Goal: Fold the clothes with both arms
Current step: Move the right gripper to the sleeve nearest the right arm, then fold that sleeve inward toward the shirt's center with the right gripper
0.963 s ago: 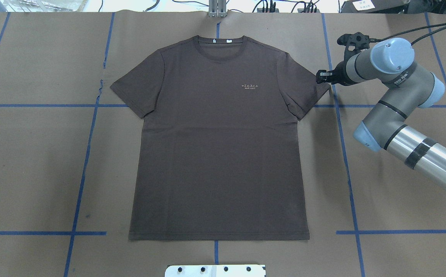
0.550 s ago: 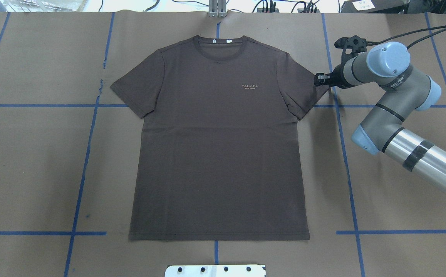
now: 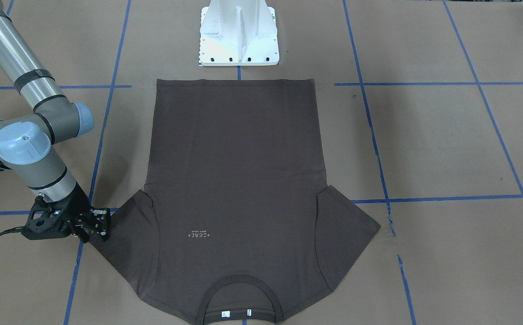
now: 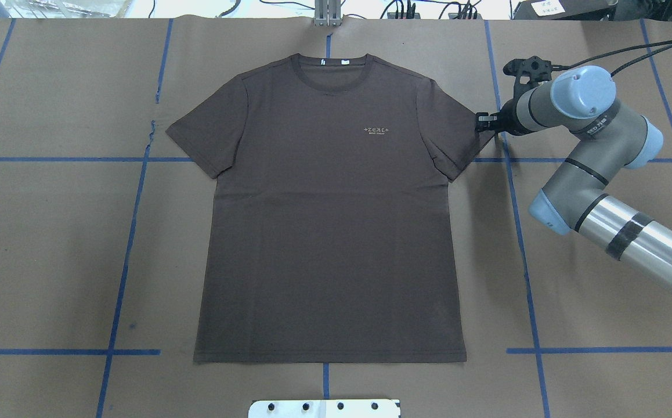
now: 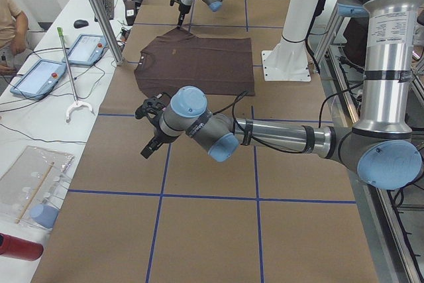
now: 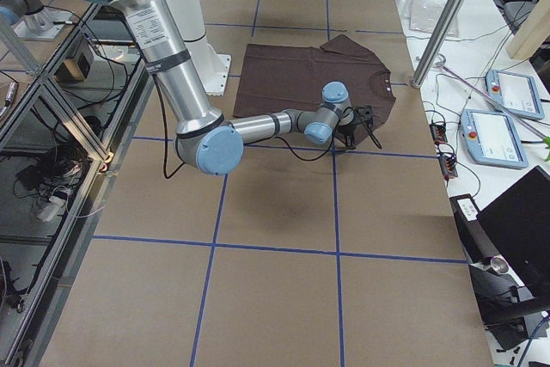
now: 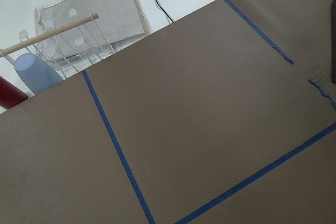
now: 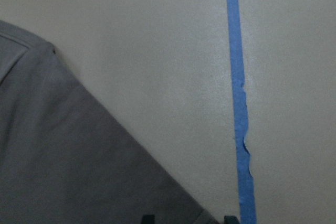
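fold 0/all: shirt point(image 4: 330, 220) flat, unfolded, tabletop point(image 4: 51, 261) centre | right gripper point(image 4: 479, 123) jaws apart, empty, at sleeve point(image 4: 458, 139) tip | left gripper point(image 5: 150, 150): jaws unreadable

Overhead and front cams look down from opposite sides of the same dark brown short-sleeved T-shirt point(image 4: 330, 232).

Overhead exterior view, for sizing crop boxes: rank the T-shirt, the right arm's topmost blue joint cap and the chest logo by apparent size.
1. T-shirt, largest by far.
2. Right arm's topmost blue joint cap, though raised nearer the camera.
3. Chest logo, smallest.
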